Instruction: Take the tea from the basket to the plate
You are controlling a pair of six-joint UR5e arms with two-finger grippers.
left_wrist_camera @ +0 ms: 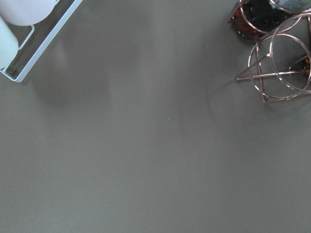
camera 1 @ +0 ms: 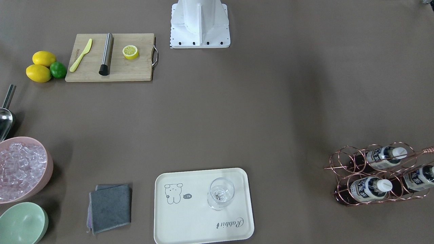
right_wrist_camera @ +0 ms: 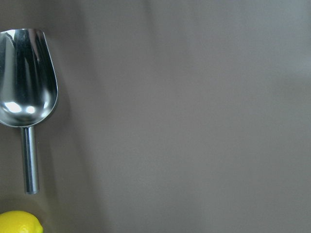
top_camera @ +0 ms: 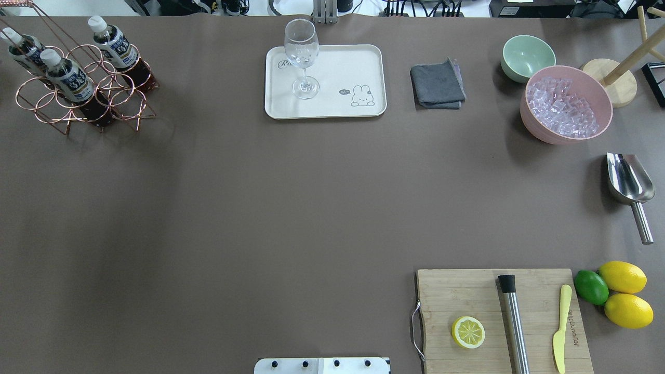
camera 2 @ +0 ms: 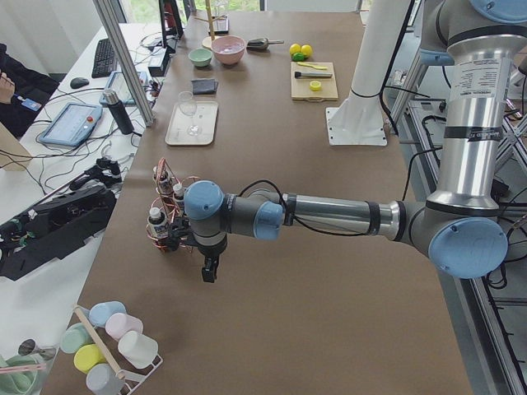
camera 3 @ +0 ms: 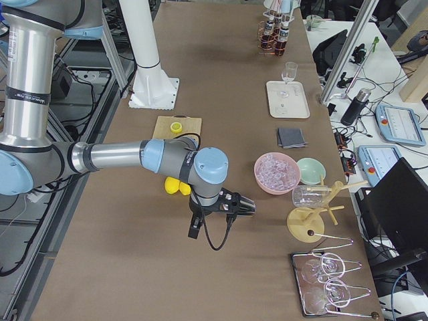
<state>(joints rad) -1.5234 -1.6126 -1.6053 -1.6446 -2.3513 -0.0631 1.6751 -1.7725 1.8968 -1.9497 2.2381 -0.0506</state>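
Standing in the basket (top_camera: pixel 35 94) at a desk (top_camera: pixel 260 208) corner, three tea bottles (top_camera: pixel 67 78) are seen, well apart from the plate (top_camera: pixel 332 106). The left tool (camera 2: pixel 209 273) is held just beside the basket, the right tool (camera 3: pixel 245 206) near the lemons (camera 3: pixel 172 186). Whether either tool is released or clenched cannot be told.

We find the basket (top_camera: pixel 52 101) in the far left corner, with three teas (top_camera: pixel 69 79) standing in it. The plate (top_camera: pixel 343 62) lies at the middle of the far edge, a glass (top_camera: pixel 302 57) on its left half. To its right come a cloth (top_camera: pixel 437 85), then a small bowl (top_camera: pixel 527 54) and an ice bowl (top_camera: pixel 540 132) towards the far right corner. A scoop (top_camera: pixel 628 182) lies by the right edge. The board (top_camera: pixel 467 296) sits at the near edge, with lemons (top_camera: pixel 623 277) to its right.
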